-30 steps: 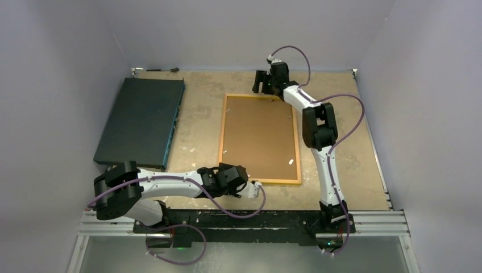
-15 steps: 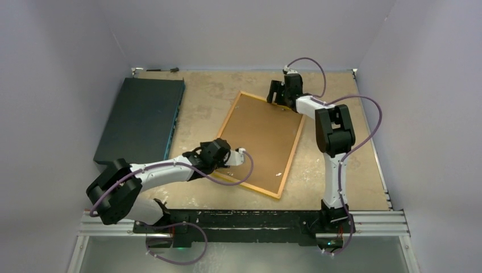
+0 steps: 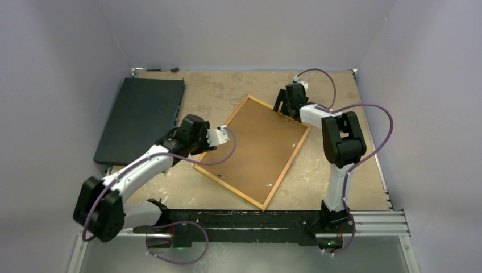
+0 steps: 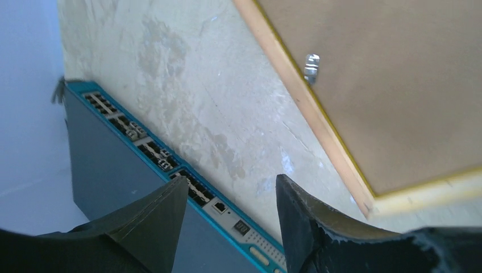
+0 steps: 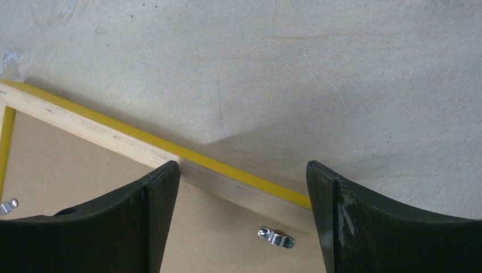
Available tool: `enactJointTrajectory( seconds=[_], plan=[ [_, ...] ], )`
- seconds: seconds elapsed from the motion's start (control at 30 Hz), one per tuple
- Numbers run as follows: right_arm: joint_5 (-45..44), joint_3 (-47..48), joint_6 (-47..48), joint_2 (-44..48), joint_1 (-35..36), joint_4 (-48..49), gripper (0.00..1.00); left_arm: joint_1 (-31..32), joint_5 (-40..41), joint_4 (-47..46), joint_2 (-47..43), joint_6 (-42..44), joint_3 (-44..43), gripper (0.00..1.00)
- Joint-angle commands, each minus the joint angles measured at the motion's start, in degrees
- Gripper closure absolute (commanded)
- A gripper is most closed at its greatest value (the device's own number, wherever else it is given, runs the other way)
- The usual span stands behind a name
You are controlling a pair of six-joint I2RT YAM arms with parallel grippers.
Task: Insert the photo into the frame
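Step in hand, as judged: preparing the frame (image 5: 85,126), which lies back-up and skewed at the centre of the top view. It contains the backing board (image 3: 256,145), clipped in. The next move calls for releasing the clips (image 5: 277,237).

Left gripper (image 4: 230,187): half open, empty, beside the frame's left rail. Right gripper (image 5: 241,170): wide open, both fingers on the upper-right rail and gripping nothing. Photo: not visible.

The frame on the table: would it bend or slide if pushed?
Probably stiff: the frame is thin wood around a flat board. Lying flat on the table, it would likely slide and turn rather than tip.
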State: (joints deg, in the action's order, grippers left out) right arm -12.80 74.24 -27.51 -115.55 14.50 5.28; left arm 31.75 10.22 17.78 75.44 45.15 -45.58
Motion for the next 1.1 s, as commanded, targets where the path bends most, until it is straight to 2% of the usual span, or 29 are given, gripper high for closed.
enactJointTrajectory(
  seconds=[0.0,0.07,0.17,0.27,0.43,0.6,0.77,0.87,1.07],
  plan=[
    [-3.2,2.3,-0.1,0.0,-0.1,-3.5,0.15,-0.4,-16.0,16.1,-10.3,9.2,1.8,0.42],
    [-2.2,3.6,0.1,-0.2,-0.1,-3.9,0.13,2.3,-15.9,17.3,-12.2,9.2,4.8,0.42],
    [-0.6,5.6,0.3,-0.8,-0.1,-4.5,0.10,8.6,-9.6,13.1,-13.0,7.6,9.7,0.42],
    [0.6,7.0,0.3,-1.1,-0.3,-5.2,0.08,11.8,-5.8,7.5,-11.2,7.8,12.4,0.42],
    [2.4,7.5,0.0,-1.2,-0.7,-5.2,0.01,12.7,-4.3,5.1,-8.3,9.6,12.4,0.41],
    [3.8,7.9,-0.3,-1.5,-0.8,-5.1,0.01,15.4,-2.1,-0.7,-11.4,10.4,16.0,0.38],
    [5.2,7.4,-1.0,-1.5,-1.0,-5.0,0.01,16.0,3.5,-8.9,-8.4,11.0,17.1,0.38],
    [5.5,6.1,-1.7,-1.1,-1.3,-4.8,0.02,16.0,1.9,-7.1,-7.7,11.8,16.3,0.38],
    [5.5,5.0,-2.1,-0.6,-2.4,-4.6,0.01,16.0,-4.8,2.0,-14.8,13.8,13.8,0.38]
  ],
)
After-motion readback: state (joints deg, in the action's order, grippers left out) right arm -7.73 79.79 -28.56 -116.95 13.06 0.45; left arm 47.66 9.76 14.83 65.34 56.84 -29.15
